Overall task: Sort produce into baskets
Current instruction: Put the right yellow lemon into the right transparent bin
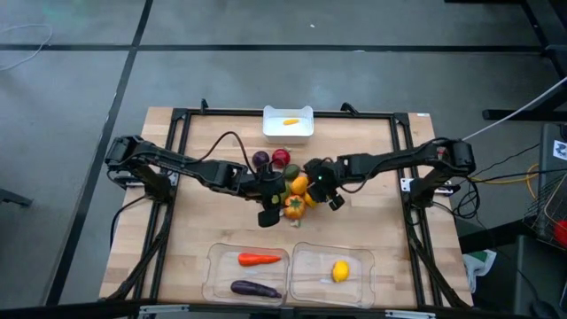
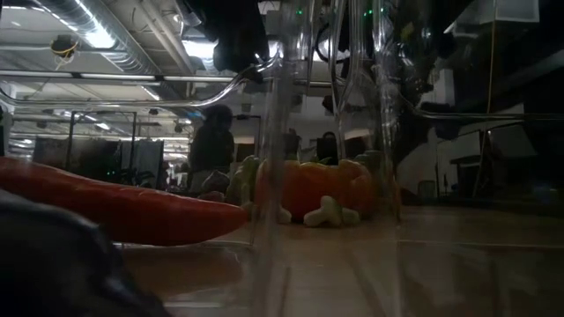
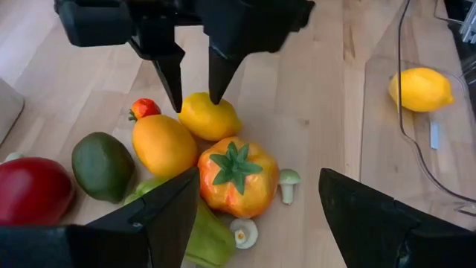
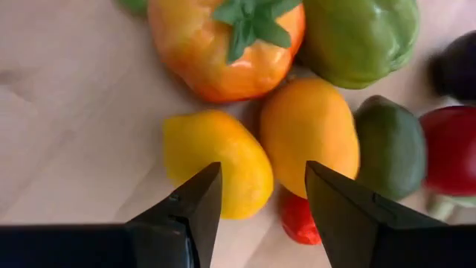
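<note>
In left tray: carrot lengthwise, tip twd right.

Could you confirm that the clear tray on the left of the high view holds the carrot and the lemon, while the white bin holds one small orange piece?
Not quite: in the high view the left clear tray holds the carrot and the eggplant. The lemon lies in the other clear tray. The white bin does hold one small orange piece.

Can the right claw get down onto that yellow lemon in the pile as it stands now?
Probably yes. The right claw hangs open right over the yellow lemon, its top bare. But the orange fruit and orange pepper press close, so one finger may nudge them.
</note>
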Controlling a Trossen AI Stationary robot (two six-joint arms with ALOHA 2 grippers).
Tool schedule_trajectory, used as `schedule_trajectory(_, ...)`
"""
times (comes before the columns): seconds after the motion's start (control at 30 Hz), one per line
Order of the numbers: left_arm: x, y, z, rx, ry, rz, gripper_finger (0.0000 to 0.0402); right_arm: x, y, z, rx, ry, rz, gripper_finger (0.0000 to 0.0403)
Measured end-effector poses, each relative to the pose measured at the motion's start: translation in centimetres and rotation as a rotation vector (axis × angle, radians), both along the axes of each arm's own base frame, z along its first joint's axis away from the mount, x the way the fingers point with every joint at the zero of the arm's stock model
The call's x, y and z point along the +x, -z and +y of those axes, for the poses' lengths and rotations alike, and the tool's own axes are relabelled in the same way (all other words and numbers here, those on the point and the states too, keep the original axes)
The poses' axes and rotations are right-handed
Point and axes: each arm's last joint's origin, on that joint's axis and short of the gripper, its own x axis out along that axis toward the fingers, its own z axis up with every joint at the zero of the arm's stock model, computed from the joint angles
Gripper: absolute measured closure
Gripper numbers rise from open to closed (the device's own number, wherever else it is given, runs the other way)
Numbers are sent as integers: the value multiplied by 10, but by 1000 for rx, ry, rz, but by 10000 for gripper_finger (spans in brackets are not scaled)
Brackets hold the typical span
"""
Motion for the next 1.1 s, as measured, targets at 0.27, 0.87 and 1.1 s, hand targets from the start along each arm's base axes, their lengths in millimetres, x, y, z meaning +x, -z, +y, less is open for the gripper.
schedule_trajectory(0.27,0,0,0,-3,-3,-1,130,-4,2,17,-66,-78,43,210)
schedule_trajectory(0.87,0,0,0,-5,-5,-2,130,-2,1,17,-140,-81,22,210)
schedule_trajectory(1.1,0,0,0,-5,-5,-3,130,1,-1,15,-197,4,-12,210)
